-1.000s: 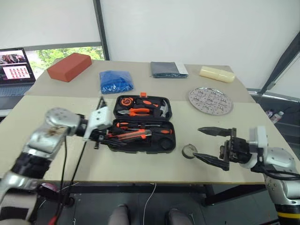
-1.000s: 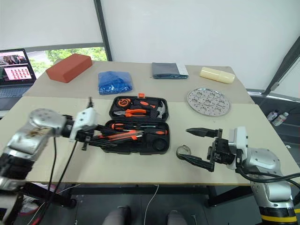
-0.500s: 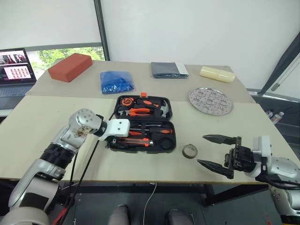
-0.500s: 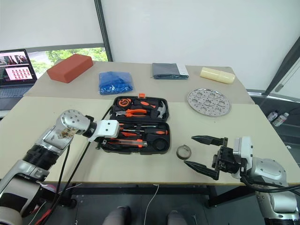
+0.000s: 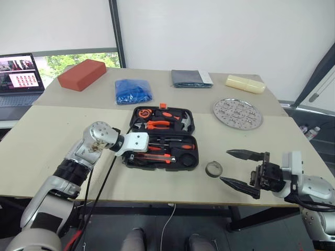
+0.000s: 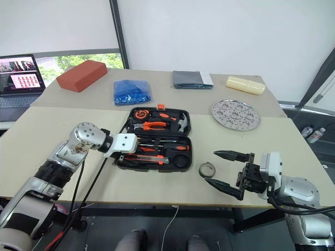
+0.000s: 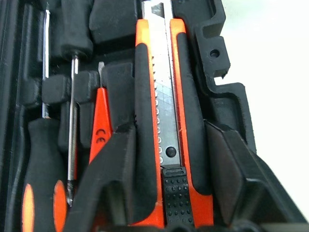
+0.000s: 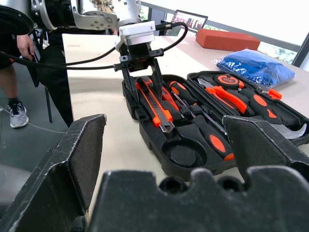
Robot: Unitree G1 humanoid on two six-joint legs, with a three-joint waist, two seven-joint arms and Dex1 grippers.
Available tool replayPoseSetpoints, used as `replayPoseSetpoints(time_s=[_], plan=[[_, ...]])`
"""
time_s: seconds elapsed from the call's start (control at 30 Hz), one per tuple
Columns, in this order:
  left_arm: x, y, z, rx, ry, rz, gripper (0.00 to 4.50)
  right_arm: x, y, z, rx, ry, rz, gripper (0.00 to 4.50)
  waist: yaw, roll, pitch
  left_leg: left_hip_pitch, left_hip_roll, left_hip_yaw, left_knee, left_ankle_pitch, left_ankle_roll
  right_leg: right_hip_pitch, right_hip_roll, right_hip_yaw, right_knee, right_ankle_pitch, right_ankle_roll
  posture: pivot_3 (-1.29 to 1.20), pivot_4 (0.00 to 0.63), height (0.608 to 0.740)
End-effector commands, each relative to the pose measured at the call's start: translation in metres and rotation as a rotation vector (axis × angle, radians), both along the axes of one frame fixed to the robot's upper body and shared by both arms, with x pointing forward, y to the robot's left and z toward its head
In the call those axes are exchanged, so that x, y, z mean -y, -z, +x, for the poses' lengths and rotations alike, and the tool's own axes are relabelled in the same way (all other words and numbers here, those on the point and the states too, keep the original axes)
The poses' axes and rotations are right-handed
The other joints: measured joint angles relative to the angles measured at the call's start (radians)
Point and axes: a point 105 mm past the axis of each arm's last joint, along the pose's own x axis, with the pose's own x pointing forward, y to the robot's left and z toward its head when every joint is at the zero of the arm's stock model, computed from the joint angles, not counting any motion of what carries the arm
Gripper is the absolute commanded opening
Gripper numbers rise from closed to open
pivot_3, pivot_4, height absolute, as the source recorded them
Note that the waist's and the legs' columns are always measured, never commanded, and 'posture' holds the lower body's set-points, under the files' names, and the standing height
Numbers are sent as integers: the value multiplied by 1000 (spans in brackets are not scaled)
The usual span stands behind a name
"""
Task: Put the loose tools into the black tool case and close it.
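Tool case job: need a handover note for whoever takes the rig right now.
Left tool: open, fingers astride the utility knife, which lies in its slot in the black tool case.
Right tool: open, empty, above the table's near edge, right of the tape roll.
Done: knife and screwdrivers are in the open case.
Left: clear the left tool from the case, put the tape roll, on the table beside the case, probably into the round recess, then close the lid.
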Motion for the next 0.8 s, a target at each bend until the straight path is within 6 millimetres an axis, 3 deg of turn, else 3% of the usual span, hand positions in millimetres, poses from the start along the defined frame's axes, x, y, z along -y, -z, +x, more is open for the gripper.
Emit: replayPoseSetpoints(time_s=[0.03, 0.07, 0.13, 0.27, 0.3, 0.33, 0.43, 0.47, 0.5, 0.57, 0.67, 0.8], plan=[[14, -40, 4, 20, 37, -315, 3928, -3, -10, -1, 38, -2, 7, 4500, -1, 0, 0, 0, 0, 0, 0, 0, 0, 0, 0, 0, 0, 0, 1, 0, 150, 740], [13, -57, 8, -15, 10, -455, 4203, -3, -10, 0, 36, 1, 12, 4500, -1, 0, 0, -1, 0, 0, 0, 0, 0, 0, 0, 0, 0, 1, 1, 0, 150, 740], [3, -72, 9, -81, -12, -577, 4203, -4, -11, 2, 28, 10, 34, 4500, -3, 0, 0, -3, 0, -1, 1, 0, 0, -1, 0, 0, 1, 2, 1, 0, 150, 740], [-10, -66, 7, -159, -61, -639, 4203, -3, -11, 5, 23, 20, 33, 4500, -19, 1, 0, -3, 0, -3, 2, 0, 1, -3, 2, 0, 2, 2, 1, 0, 150, 740], [-11, -59, 5, -155, -67, -620, 3662, -2, -11, 6, 22, 23, 34, 4500, -20, 2, -1, -3, 0, -3, 1, 0, 1, -2, 2, 0, 2, 2, 1, 0, 150, 740], [-12, -48, 3, -147, -66, -582, 3517, -2, -11, 6, 21, 26, 34, 4500, -19, 2, -1, -2, 0, -3, 1, 0, 1, -1, 2, 0, 2, 2, 1, 0, 150, 740], [-9, -27, -2, -131, -76, -545, 2359, -2, -11, 8, 17, 37, 38, 4500, -18, 2, -1, -1, 0, -3, 1, 0, 1, -1, 2, 0, 2, 2, 0, 0, 150, 740], [-6, -18, -5, -135, -67, -527, 2258, -2, -9, 7, 14, 42, 39, 4500, -17, 2, -1, -1, 0, -3, 1, 0, 1, -1, 2, 0, 2, 3, -1, 0, 150, 740], [-2, -9, -7, -137, -68, -505, 1657, -1, -8, 7, 8, 46, 40, 4500, -12, 2, -1, -2, 0, -3, 2, 0, 1, -1, 2, 0, 2, 3, -2, 0, 150, 740], [0, 6, -8, -148, -88, -458, 1165, -1, -5, 5, -1, 50, 40, 4500, -6, 2, -1, -3, 0, -3, 2, 0, 1, -1, 1, 0, 2, 3, -2, 0, 150, 740], [-1, 16, 0, -147, -148, -421, 75, -1, -4, 4, -7, 50, 39, 4500, -3, 2, -1, -4, -1, -3, 3, 0, 1, -1, 1, 0, 2, 3, -2, 0, 150, 740], [1, 33, -1, -188, -147, -334, 75, 2, -4, 0, -17, 50, 33, 4500, -3, 4, -2, -3, -1, -3, 3, 1, 2, 0, 1, 0, 2, 2, 1, 0, 150, 740]])
